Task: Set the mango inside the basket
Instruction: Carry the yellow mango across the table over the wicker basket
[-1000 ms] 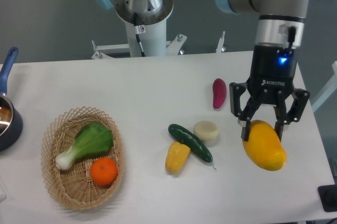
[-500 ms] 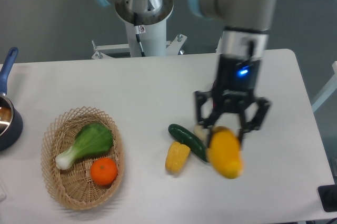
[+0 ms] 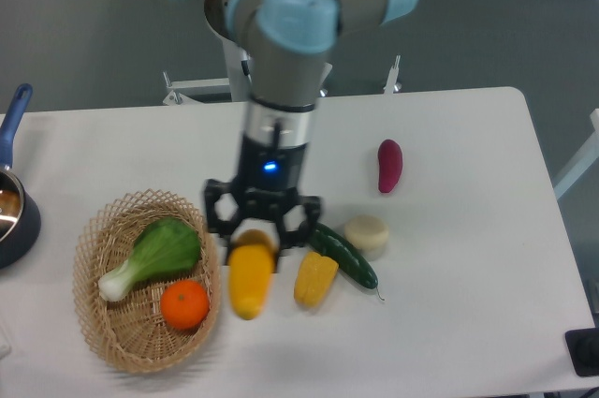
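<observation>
The mango [image 3: 250, 280] hangs with its long axis almost vertical in the picture, a bit tilted – top end up between the fingers of the tool [image 3: 263, 237], lower end pointing down toward the front edge of the desk [image 3: 468, 323]. It is a smooth, glossy yellow oval with some orange tone near the top, and it is smaller than the green leafy vegetable. It looks a little blurred.

The tool is closed on the upper part of the mango, 1 dark finger on each side, opened only as wide as the fruit. The arm comes down from above, a blue light shows on the wrist.

The mango hangs high above the table, in the picture just beside the right rim of the basket [image 3: 94, 239]; it does not touch the rim. In the basket lie a green leafy vegetable [image 3: 154, 256] and an orange [image 3: 184, 304].

To the right of the mango: a yellow pepper [image 3: 315, 279], a dark green cucumber [image 3: 343, 255], a pale round item [image 3: 366, 233], and further back a purple-red sweet potato [image 3: 389, 165]. A dark blue pot [image 3: 13, 213] is at the left edge.
</observation>
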